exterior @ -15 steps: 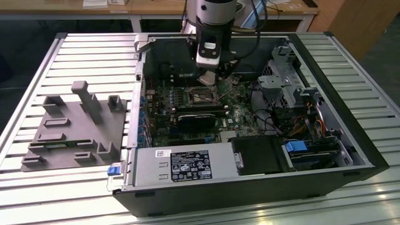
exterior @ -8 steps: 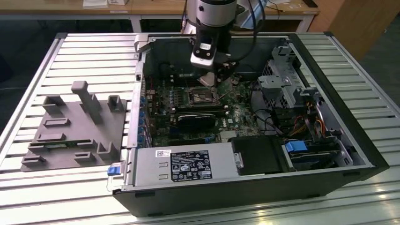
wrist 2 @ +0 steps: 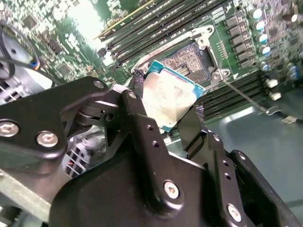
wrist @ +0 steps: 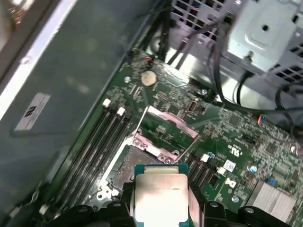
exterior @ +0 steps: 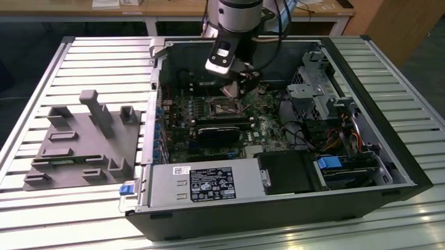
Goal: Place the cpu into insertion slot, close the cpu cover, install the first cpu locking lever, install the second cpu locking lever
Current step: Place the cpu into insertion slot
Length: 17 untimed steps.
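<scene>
Two black fingers (wrist 2: pixel 195 126) of the gripper (wrist 2: pixel 168 101) pinch the cpu (wrist 2: pixel 171 94) by opposite edges, jaws closed onto it, with the pale metal top facing the camera in both wrist views. The chip hangs close over the insertion slot (wrist: pixel 127 164) and is not seated. In the second wrist view it looks tilted against the motherboard (wrist 2: pixel 246 42); whether any corner touches the socket rim, cannot tell. The cpu cover (wrist: pixel 164 126) stands raised on its hinge beside the socket and a thin wire lever (wrist 2: pixel 242 95) is swung out, so the slot lies open, with the long memory slots (wrist: pixel 106 137) alongside. In the exterior view the gripper (exterior: pixel 233 92) sits low inside the open computer case (exterior: pixel 278 211). Handling, as a judgement: the chip is light, stiff and flat. Its smooth lid and thin edges are likely slippery in a two-point pinch. The underside contacts and socket pins are fragile, so the sound hold is on the green substrate edges, as now, never on the faces, and with modest squeeze.
</scene>
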Available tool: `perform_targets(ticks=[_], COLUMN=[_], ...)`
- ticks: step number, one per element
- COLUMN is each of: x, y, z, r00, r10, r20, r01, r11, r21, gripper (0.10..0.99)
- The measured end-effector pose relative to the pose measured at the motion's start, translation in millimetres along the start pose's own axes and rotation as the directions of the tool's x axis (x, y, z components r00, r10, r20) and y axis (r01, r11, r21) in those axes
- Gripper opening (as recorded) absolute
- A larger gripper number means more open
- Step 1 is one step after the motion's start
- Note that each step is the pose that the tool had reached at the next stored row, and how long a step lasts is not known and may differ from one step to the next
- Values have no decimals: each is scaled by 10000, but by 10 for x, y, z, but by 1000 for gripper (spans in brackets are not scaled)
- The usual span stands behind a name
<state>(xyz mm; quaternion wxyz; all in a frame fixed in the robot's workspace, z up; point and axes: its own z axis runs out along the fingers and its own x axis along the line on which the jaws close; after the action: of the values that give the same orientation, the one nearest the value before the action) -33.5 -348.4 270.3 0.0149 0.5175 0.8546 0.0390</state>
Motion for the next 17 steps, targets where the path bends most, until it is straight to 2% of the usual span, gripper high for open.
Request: perform_targets(ticks=[4,9,13,17], x=[-1,-1,-2,-2], y=[-3,-6,-9,-11], z=[29,70,105,138], r00=[9973,9867,9720,9525], r10=[733,1622,2341,3037], r20=[60,132,189,243], r01=[-733,-1622,-2341,-3036], r11=[9973,9868,9722,9528], r21=[-12,-34,-57,-83], gripper=[537,537,537,537])
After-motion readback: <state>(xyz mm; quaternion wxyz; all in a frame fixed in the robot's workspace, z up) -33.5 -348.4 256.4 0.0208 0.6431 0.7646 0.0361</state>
